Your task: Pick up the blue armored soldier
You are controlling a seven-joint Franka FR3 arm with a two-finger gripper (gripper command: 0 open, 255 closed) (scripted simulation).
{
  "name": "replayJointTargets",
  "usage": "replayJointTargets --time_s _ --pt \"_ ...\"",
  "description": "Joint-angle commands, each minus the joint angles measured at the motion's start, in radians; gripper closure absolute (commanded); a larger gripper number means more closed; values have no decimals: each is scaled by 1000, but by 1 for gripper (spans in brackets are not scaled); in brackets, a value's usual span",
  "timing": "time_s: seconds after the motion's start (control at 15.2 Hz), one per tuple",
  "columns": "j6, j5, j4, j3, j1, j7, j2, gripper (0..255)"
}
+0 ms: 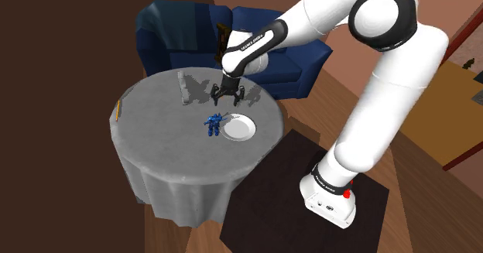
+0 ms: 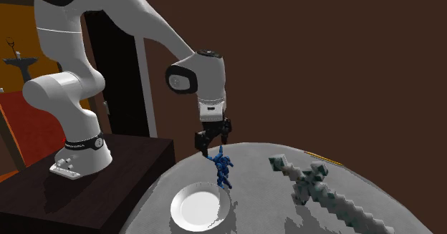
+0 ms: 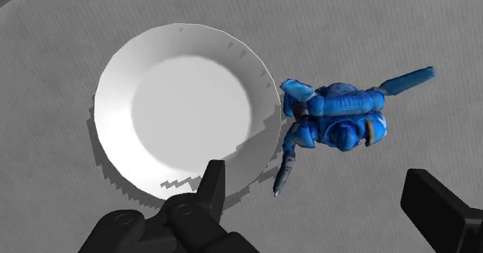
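Note:
A small blue armored soldier [image 1: 213, 124] stands on the round grey-clothed table [image 1: 155, 143], right beside a white plate [image 1: 238, 128]. My black gripper [image 1: 229, 99] hangs open above the table, a little beyond the figure in the shoulder view. In the second exterior view the gripper [image 2: 213, 142] hovers just above the soldier [image 2: 222, 167], apart from it. In the wrist view the soldier [image 3: 337, 120] lies ahead of the open fingers [image 3: 210, 183], near the plate [image 3: 182, 108]; nothing is between the fingers.
A grey blocky sword [image 2: 326, 193] lies on the table past the soldier, also seen as the sword [image 1: 193, 89]. A blue sofa [image 1: 186, 27] stands behind the table. A thin orange stick [image 1: 118, 110] rests at the table's left edge. My stand sits on a dark box [image 1: 302, 205].

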Motion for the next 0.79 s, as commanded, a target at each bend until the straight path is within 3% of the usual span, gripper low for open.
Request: replayJointTargets --time_s 0.0,0.33,0.73 --pt "30 11 47 -2 -2 16 85 0" --pt "90 43 151 -7 -11 40 268 0" --pt "150 54 162 0 -15 25 340 0"
